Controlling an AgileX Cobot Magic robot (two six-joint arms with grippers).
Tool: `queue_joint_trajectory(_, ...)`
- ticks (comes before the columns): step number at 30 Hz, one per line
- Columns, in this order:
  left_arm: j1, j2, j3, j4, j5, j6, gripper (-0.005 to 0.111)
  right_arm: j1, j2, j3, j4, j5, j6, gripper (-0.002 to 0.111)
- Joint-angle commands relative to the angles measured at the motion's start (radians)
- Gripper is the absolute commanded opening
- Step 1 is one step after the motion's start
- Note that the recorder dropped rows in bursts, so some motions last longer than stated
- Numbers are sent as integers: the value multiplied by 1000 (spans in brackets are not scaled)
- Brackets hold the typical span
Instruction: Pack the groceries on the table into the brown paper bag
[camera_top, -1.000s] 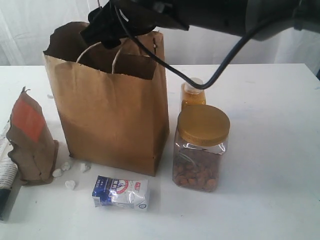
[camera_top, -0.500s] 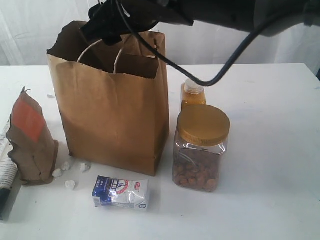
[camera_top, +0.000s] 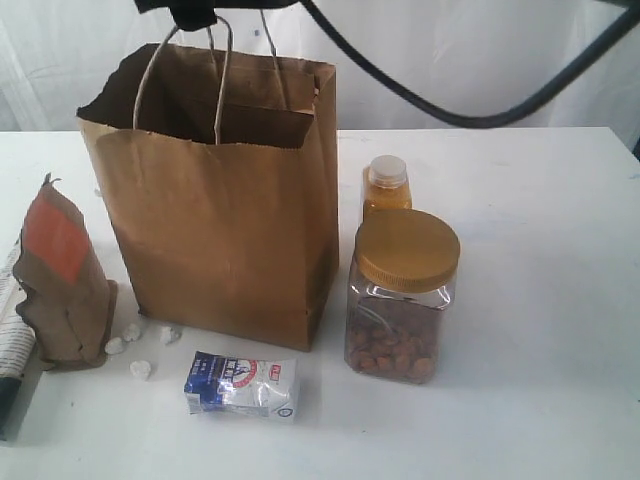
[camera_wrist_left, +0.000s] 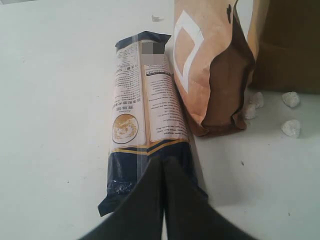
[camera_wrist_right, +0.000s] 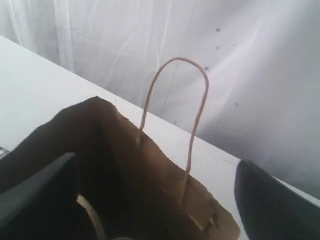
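The brown paper bag (camera_top: 220, 230) stands open on the table (camera_top: 530, 300), both handles drawn upright. My right gripper (camera_top: 195, 12) sits at the top edge above its mouth. In the right wrist view it (camera_wrist_right: 157, 162) is open wide over the bag's opening (camera_wrist_right: 125, 170), one handle (camera_wrist_right: 192, 115) standing between the fingers. My left gripper (camera_wrist_left: 164, 161) is shut over the dark end of the long blue-white package (camera_wrist_left: 142, 110), beside the brown pouch (camera_wrist_left: 210, 75). The nut jar (camera_top: 400, 300), orange bottle (camera_top: 385, 185), blue-white packet (camera_top: 243, 385) and white lumps (camera_top: 130, 340) lie around the bag.
The brown pouch (camera_top: 60, 280) stands left of the bag with the long package (camera_top: 10, 350) at the view's left edge. A black cable (camera_top: 480, 110) hangs across the top right. White curtains close off the back.
My right arm has risen almost out of the exterior view. The bag's handles have come up upright with it and the bag has straightened a little.
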Motion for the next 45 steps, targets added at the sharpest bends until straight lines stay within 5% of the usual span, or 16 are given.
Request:
queue_joint_trajectory(1,2,-4,0,-6,-3,-5,0,-9,-29,-5,76,-34,3,78)
queue_joint_trajectory(11,2,-4,0,-6,-3,-5,0,-9,-40,-5,318,-37,-43,78)
queue_joint_trajectory(25,2,-4,0,-6,-3,-5,0,-9,-182,-5,554,-60,-366,75)
queue_joint_trajectory(28,2,-4,0,-6,-3,-5,0,-9,-217,-5,508,-29,-366,62)
queue_joint_trajectory(36,2,-4,0,-6,-3,-5,0,-9,-259,-5,141,185,-366,1)
queue_joint_trajectory(41,2,-4,0,-6,-3,-5,0,-25,-251,-5,-88,335,-364,0)
queue_joint_trajectory(45,2,-4,0,-6,-3,-5,0,-133,-238,-5,-192,308,-364,0)
